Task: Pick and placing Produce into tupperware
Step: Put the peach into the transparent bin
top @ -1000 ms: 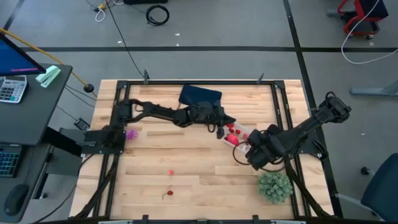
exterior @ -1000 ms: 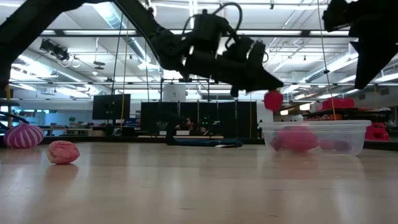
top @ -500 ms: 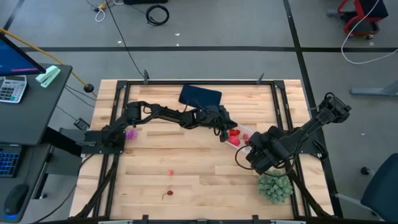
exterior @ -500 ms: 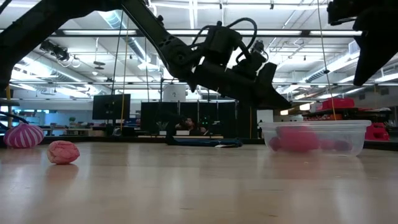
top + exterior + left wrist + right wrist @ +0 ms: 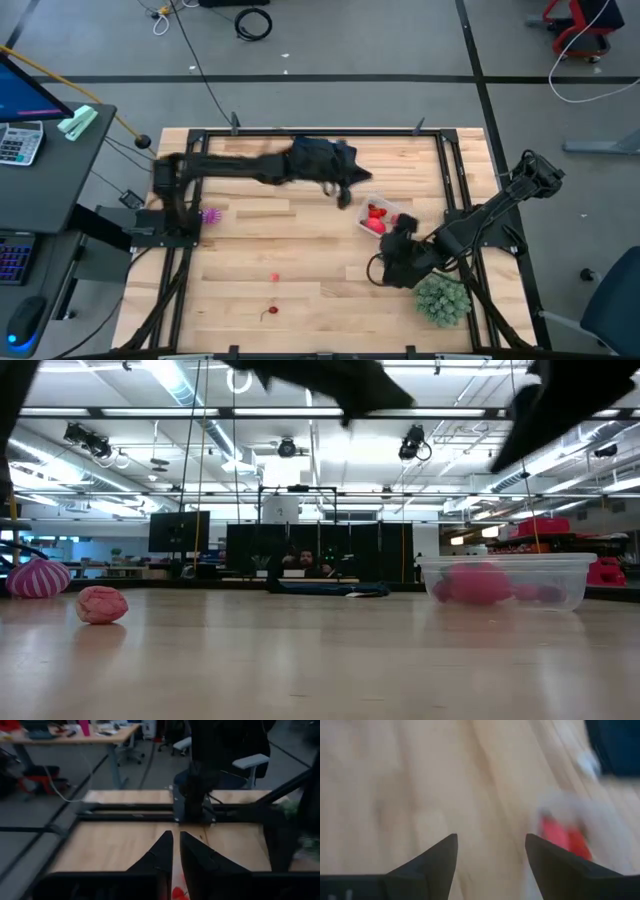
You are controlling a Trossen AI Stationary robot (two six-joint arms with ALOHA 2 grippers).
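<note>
My left gripper (image 5: pixel 345 192) hangs above the far middle of the table (image 5: pixel 300 250), over the near edge of the dark folded cloth (image 5: pixel 318 152), with its 2 fingers (image 5: pixel 165 852) nearly together and only a thin slit between them; nothing is held there. My right gripper (image 5: pixel 385 272) sits lower on the right side of the table, just in front of the clear container (image 5: pixel 385 220) and beside the bushy green plant (image 5: pixel 443 298). Its fingers (image 5: pixel 427 862) are spread wide apart and empty over bare wood.

The container stands right of the table's middle, between my 2 grippers. From above I see several red pieces (image 5: pixel 376 218) inside it; from table height, a large pink piece (image 5: pixel 478 584) and smaller pink ones lie behind its translucent wall (image 5: pixel 570 580).

More produce lies loose on the wood. A small red piece (image 5: pixel 275 278) rests near the middle front, and a second red piece with a stem (image 5: pixel 269 312) lies closer to the front edge, well apart from the container. A purple piece (image 5: pixel 210 215) sits at the left side beside the base of my left arm. From table height, a pink knobbly piece (image 5: pixel 102 604) and a striped pink one (image 5: pixel 38 577) show at the left.
</note>
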